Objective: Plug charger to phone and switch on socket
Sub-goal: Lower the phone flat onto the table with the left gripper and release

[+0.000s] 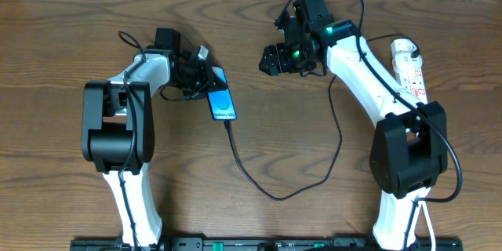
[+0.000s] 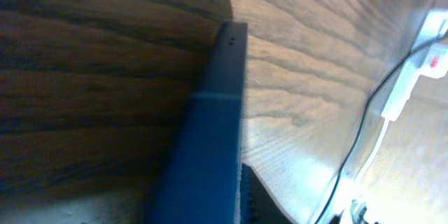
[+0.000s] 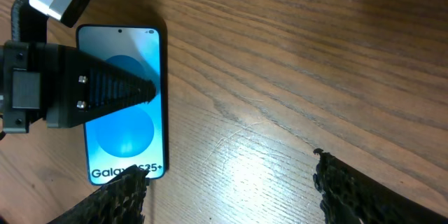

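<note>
Overhead view: the phone (image 1: 222, 102) lies left of centre, the cable (image 1: 276, 198) meeting its lower edge; I cannot tell if the plug is seated.
Left gripper (image 1: 209, 78): clamped on the phone's upper end.
Right gripper (image 1: 268, 61): fingers apart, empty, well apart from the power strip (image 1: 408, 63).
Risk: reaching for the strip could snag the cable loop and tug the plug out.

We record two white-and-black jointed arms, both reaching inward:
- left arm (image 1: 118, 125), its black left gripper (image 1: 205, 77) clamped on the blue-screened phone (image 3: 126, 136)
- right arm (image 1: 369, 74), its black right gripper (image 3: 227, 189) spread wide
</note>
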`<move>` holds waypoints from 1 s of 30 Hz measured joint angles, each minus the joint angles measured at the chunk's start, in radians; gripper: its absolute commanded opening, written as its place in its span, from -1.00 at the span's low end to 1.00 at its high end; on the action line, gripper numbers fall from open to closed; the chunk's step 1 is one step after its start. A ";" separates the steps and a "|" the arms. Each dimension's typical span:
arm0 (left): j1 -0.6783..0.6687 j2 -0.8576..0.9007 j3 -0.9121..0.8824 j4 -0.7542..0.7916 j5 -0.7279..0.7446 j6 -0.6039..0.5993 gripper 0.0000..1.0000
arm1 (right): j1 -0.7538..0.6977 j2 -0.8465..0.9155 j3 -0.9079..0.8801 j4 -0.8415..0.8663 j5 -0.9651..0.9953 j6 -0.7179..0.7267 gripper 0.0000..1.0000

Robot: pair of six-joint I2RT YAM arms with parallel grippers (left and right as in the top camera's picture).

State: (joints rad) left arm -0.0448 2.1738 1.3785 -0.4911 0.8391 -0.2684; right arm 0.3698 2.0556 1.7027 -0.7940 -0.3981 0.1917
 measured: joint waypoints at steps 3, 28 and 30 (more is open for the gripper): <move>0.000 0.000 0.000 0.002 0.010 0.001 -0.46 | 0.002 0.000 0.000 -0.001 0.003 0.000 0.54; -0.006 -0.035 0.026 -0.081 -0.160 0.003 -0.28 | 0.002 0.000 0.000 -0.010 0.014 -0.003 0.67; -0.006 -0.040 0.029 -0.085 -0.187 0.003 -0.28 | 0.002 0.000 0.000 -0.010 0.014 -0.003 0.67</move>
State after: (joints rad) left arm -0.0505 2.1334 1.4071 -0.5758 0.6521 -0.2649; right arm 0.3717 2.0556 1.7027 -0.8036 -0.3840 0.1890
